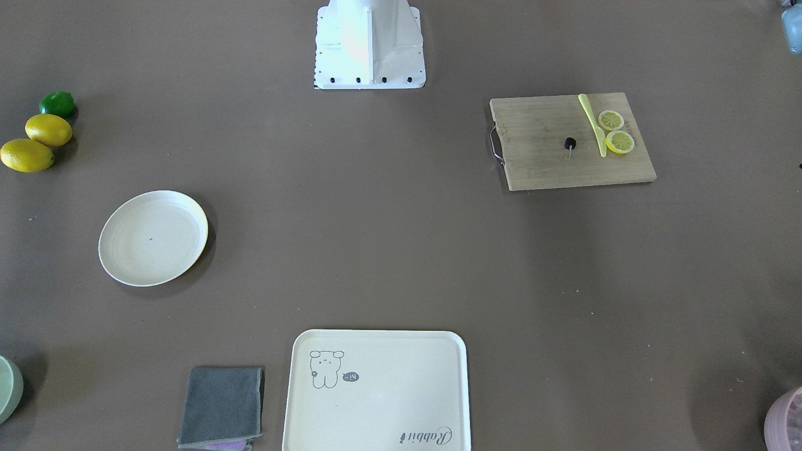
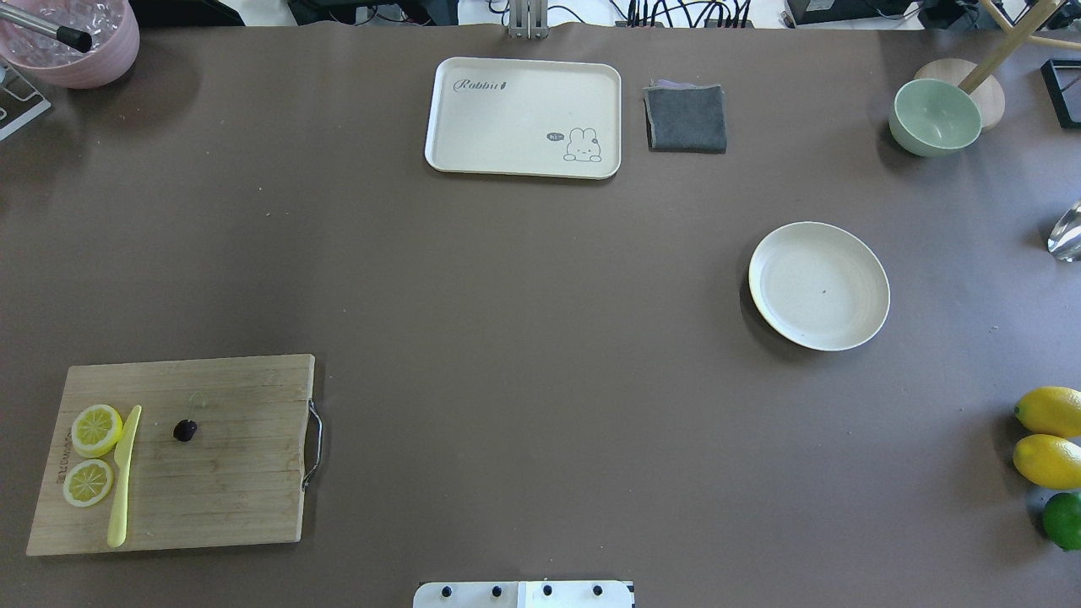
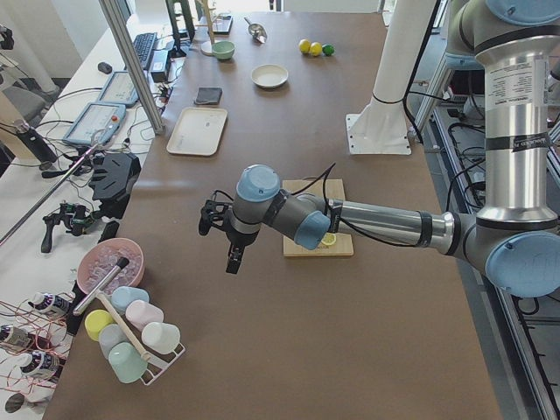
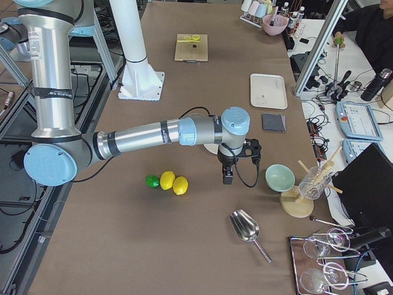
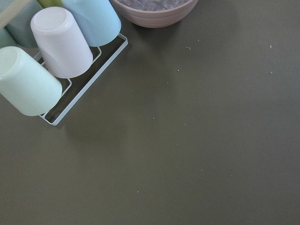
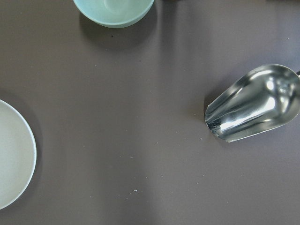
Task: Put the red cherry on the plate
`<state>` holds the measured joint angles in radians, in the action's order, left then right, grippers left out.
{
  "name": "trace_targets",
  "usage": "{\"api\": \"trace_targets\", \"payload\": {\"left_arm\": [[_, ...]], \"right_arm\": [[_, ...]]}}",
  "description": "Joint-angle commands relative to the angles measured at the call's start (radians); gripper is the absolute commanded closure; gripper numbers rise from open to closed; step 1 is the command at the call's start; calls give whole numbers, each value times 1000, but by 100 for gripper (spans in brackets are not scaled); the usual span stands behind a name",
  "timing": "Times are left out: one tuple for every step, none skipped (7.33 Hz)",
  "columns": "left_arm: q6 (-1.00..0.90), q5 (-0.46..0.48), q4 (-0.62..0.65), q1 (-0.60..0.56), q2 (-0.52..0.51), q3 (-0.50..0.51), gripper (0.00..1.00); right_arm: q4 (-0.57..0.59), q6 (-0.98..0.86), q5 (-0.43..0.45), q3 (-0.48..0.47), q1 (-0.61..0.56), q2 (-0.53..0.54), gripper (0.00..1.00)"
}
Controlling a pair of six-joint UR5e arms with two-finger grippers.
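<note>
Red cherry [image 2: 185,431] on cutting board [image 2: 228,494], 3 o'clock of yellow knife [image 2: 123,477]; plate [image 2: 794,279] holds one dark speck. Left end effector [image 3: 233,261], right end effector [image 4: 227,177]: both empty; whether open or closed cannot be told.

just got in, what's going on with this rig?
Nothing is being handled yet. The cherry lies on the cutting board beside a knife and lemon slices; the plate is bare. The left gripper hovers over the table near the cups, the right gripper beside the plate, both away from the cherry.
</note>
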<state>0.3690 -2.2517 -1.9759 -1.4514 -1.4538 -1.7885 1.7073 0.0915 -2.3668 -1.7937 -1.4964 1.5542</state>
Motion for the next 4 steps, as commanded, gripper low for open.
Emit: {"api": "trace_targets", "payload": {"left_arm": [[-2, 0, 2, -3, 6, 0, 2], [-2, 0, 2, -3, 6, 4, 2], [-2, 1, 2, -3, 6, 6, 2], [-1, 0, 2, -3, 6, 6, 2]], "right_arm": [[0, -2, -2, 7, -14, 1, 0], [0, -1, -3, 7, -15, 1, 0], [0, 1, -3, 5, -15, 1, 0], [0, -1, -3, 5, -18, 1, 0]]}}
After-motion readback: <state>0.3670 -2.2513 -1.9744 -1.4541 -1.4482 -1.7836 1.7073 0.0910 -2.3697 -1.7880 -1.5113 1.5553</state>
